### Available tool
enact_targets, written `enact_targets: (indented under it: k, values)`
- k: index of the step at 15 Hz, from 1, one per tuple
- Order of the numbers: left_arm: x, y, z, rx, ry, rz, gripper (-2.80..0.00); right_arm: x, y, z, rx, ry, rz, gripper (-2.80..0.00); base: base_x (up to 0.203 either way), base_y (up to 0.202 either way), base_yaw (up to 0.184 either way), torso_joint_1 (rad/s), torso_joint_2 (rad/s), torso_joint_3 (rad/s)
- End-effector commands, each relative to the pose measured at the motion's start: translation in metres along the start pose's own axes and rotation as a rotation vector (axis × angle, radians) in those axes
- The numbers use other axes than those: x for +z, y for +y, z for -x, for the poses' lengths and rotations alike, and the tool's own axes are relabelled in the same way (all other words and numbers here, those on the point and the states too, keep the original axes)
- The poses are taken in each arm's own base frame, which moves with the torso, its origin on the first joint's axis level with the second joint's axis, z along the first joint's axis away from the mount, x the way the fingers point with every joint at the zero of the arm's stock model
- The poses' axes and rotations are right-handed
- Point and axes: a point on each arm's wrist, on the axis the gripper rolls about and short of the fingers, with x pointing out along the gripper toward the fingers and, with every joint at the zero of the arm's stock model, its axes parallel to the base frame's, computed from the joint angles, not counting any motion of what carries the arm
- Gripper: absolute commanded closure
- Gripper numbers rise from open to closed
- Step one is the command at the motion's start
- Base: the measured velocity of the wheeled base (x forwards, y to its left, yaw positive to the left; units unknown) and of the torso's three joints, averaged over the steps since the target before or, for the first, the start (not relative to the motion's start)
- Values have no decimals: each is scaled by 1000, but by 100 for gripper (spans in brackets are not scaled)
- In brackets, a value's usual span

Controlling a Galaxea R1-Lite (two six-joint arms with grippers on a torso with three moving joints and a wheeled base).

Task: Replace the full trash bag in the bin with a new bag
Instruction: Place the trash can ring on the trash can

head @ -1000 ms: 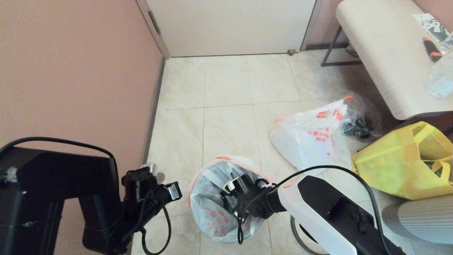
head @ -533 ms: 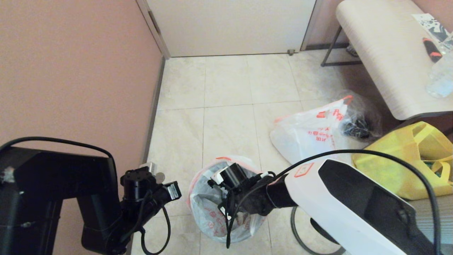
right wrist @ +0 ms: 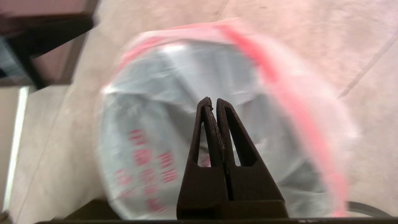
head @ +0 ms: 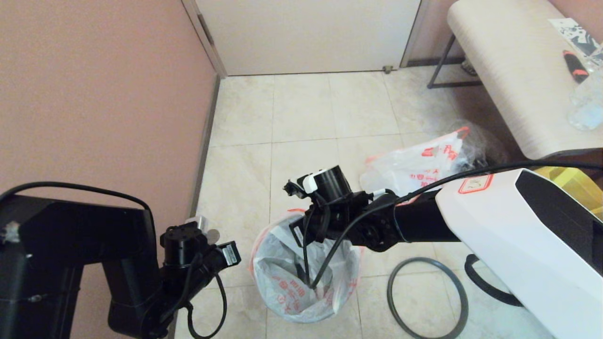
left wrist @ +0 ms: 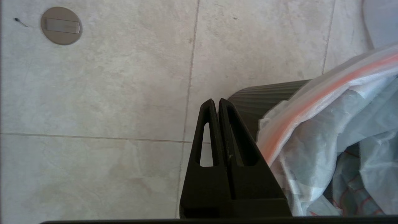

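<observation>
both grippers' jaws are pressed together, empty. right gripper [right wrist: 214, 101] hangs above the new bag [head: 301, 270] lining the bin [left wrist: 264, 102]; its red print is unreadable. full trash bag [head: 414, 167] at two o'clock, partly hidden. left gripper [left wrist: 216, 102] at nine.

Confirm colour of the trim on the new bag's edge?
Orange-red trim on the new bag, clearest in the right wrist view.

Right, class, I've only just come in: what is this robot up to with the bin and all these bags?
It is changing the bin liner. The new bag lines the bin, its orange-red edge folded over the top. The right gripper, shut and empty, hangs above the bag's mouth. The left gripper, also shut, sits idle beside the bin. The full trash bag lies on the floor further off, and the bin's grey hoop lies on the tiles, not yet fitted.
</observation>
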Motion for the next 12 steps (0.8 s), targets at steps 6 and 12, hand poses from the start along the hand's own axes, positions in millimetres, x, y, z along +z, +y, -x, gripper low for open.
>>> enact_targets:
  k: [6, 12]
  values:
    - [0, 0, 0, -3, -6, 1, 0, 3, -24, -12, -47, -25, -27, 0, 0, 0, 0, 0, 0, 0]
    - [0, 0, 0, -2, -7, 1, 0, 2, -23, -9, -62, -16, -29, 0, 0, 0, 0, 0, 0, 0]
